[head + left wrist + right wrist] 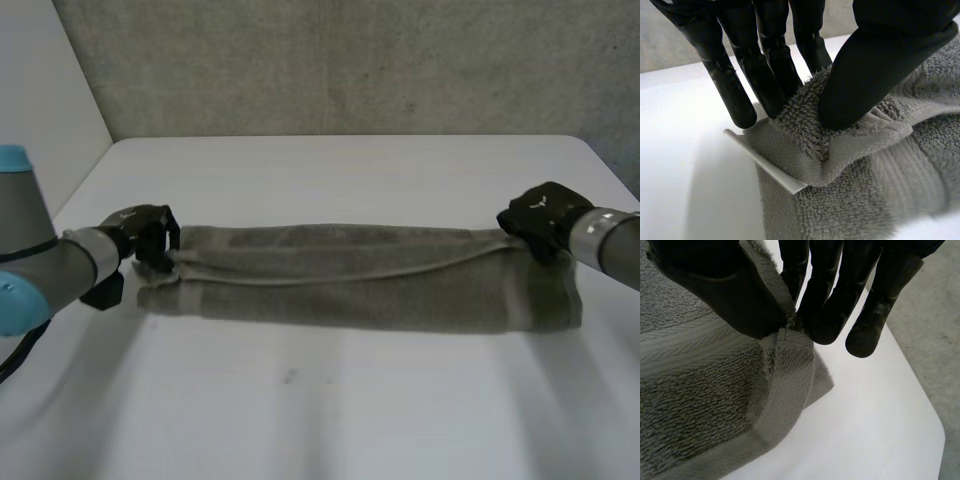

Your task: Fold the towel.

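Note:
A grey towel (360, 280) lies as a long folded strip across the middle of the white table (330, 410). My left hand (150, 238) is at the strip's left end; there its thumb (875, 65) and fingers (765, 70) pinch the top layer's corner of the towel (850, 165), with a white label (765, 165) sticking out below. My right hand (540, 218) is at the strip's right end, where thumb (725, 295) and fingers (830, 305) pinch the upper corner of the towel (715, 390), lifted slightly off the layer beneath.
A grey concrete wall (340, 60) stands behind the table's far edge. The table's right edge (935, 435) runs close beside my right hand, with grey floor (940, 340) beyond it.

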You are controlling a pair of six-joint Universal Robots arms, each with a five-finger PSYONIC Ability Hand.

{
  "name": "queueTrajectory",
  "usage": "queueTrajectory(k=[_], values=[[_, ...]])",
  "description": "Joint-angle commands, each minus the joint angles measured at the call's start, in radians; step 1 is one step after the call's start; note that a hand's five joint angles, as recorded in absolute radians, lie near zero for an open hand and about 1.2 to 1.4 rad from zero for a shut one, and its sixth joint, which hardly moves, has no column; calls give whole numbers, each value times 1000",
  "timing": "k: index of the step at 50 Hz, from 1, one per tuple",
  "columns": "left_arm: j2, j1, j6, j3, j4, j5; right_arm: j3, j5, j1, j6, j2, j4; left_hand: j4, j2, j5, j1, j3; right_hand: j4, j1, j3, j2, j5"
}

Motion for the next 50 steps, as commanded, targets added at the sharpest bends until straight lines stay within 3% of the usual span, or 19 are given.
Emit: queueTrajectory(k=[1, 7, 14, 15, 16, 18, 19, 21, 23, 24, 30, 38, 46, 50], values=[[-174, -36, -28, 253, -12, -49, -250, 75, 53, 49, 203, -18, 178, 178, 209, 215, 181, 46, 62, 51, 80, 51], [-275, -58, -30, 407, -52, -72, -366, 142, 60, 45, 297, -16, 178, 178, 209, 215, 181, 46, 62, 51, 80, 51], [-344, -82, -30, 511, -118, -84, -423, 153, 64, 42, 345, -12, 178, 178, 209, 215, 181, 41, 58, 46, 75, 47], [-349, -84, -30, 518, -129, -84, -433, 153, 67, 40, 356, -12, 178, 178, 209, 215, 181, -459, -442, -454, -425, -453], [-349, -84, -30, 518, -129, -84, -433, 153, 67, 40, 356, -12, 178, 178, 209, 215, 181, -464, -447, -459, -430, -458], [-350, -84, -31, 519, -133, -87, -459, 158, 69, 40, 377, -13, 176, 175, 206, 213, 178, -1176, -1159, -1171, -1142, -1170], [-350, -84, -31, 519, -133, -87, -460, 158, 69, 40, 377, -13, 176, 175, 206, 213, 178, -1176, -1159, -1171, -1142, -1170], [-344, -84, -40, 519, -135, -95, -495, 173, 75, 45, 394, -18, -1043, -1044, -1013, -1006, -1041, -1176, -1159, -1171, -1142, -1170], [-340, -85, -45, 519, -135, -102, -513, 178, 79, 52, 396, -19, -962, -962, -931, -925, -960, -1176, -1159, -1171, -1142, -1170], [-331, -85, -54, 521, -133, -110, -528, 182, 81, 62, 396, -21, -1043, -1044, -1013, -1006, -1041, -1176, -1159, -1171, -1142, -1170], [-274, -85, -105, 513, -130, -135, -553, 182, 80, 145, 363, -49, -1043, -1044, -1013, -1006, -1041, -1176, -1159, -1171, -1142, -1170], [-146, -84, -125, 455, -123, -128, -487, 172, 67, 244, 230, -76, -1043, -1044, -1013, -1006, -1041, -1176, -1159, -1171, -1142, -1170], [2, -84, -114, 314, -123, -101, -288, 122, 66, 247, 50, -76, -1031, -1031, -1000, -994, -1028, -1176, -1159, -1171, -1142, -1170], [96, -79, -44, 159, -124, -21, -121, 84, 40, 243, -57, -67, -961, -961, -930, -923, -958, -1176, -1159, -1171, -1142, -1170]])
